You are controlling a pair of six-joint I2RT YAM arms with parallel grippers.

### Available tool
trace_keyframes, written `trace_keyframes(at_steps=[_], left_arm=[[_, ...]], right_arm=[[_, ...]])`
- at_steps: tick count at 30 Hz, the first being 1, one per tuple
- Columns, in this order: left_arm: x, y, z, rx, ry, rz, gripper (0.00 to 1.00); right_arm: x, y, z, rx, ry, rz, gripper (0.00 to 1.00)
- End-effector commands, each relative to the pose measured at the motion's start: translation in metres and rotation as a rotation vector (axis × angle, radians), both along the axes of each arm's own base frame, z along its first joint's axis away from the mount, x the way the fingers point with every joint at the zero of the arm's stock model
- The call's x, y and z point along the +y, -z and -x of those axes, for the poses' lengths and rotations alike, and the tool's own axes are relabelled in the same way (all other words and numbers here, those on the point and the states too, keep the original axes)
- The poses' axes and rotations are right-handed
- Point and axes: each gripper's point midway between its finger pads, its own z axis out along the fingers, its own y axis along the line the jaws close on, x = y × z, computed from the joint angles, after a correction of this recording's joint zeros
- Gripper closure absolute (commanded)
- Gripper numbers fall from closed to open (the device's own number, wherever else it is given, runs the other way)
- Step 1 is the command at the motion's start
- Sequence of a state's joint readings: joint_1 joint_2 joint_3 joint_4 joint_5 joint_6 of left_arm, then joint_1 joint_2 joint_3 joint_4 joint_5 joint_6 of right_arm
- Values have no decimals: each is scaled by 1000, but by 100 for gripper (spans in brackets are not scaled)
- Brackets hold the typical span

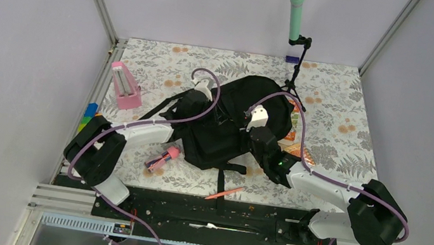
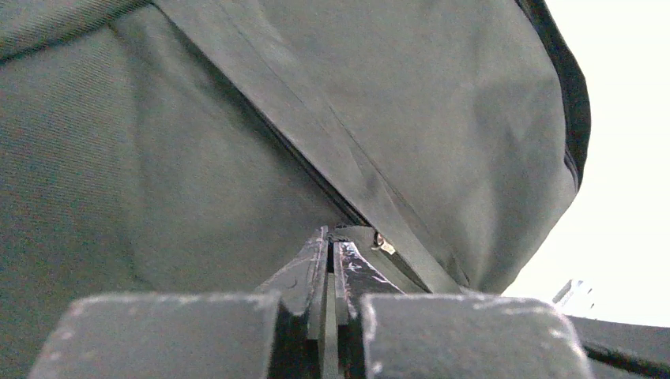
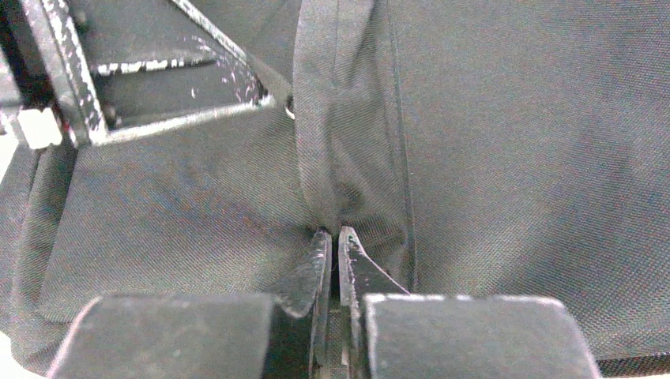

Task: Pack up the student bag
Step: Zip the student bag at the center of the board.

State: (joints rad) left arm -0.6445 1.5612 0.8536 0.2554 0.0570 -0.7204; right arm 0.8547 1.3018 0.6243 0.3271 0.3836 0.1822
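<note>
Floral table: both arms bent inward, wrists low over its middle. L gripper pinched tight on bag fabric by the zip. R gripper nipped on a fabric fold, bag lying mid-table.

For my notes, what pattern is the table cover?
Grey ferns with orange flowers; the table cover shows clearest in top external.

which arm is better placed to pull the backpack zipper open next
Left, likely: the left fingers are closed right at the student bag's zipper line, metal slider beside their tips. The right fingers pinch a plain fabric fold, good for bracing.
</note>
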Motion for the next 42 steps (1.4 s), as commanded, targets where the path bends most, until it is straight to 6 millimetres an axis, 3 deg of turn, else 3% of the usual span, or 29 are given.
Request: trace_keyframes(at_steps=[1,13,28,42], left_arm=[[26,-15,-42,-33,-155,34,100],[48,3,-72,4,-244,-3,100],[104,20,-118,24,-478,-113,100],[136,21,-145,6,-584,-171,100]], right_arm=[[-8,-9,-1,-21,35,-21,100],[-11,-13,5,-7,43,-49,100],[-13,-14,9,6,46,-74,100],[-6,-21,18,4,-14,-113,100]])
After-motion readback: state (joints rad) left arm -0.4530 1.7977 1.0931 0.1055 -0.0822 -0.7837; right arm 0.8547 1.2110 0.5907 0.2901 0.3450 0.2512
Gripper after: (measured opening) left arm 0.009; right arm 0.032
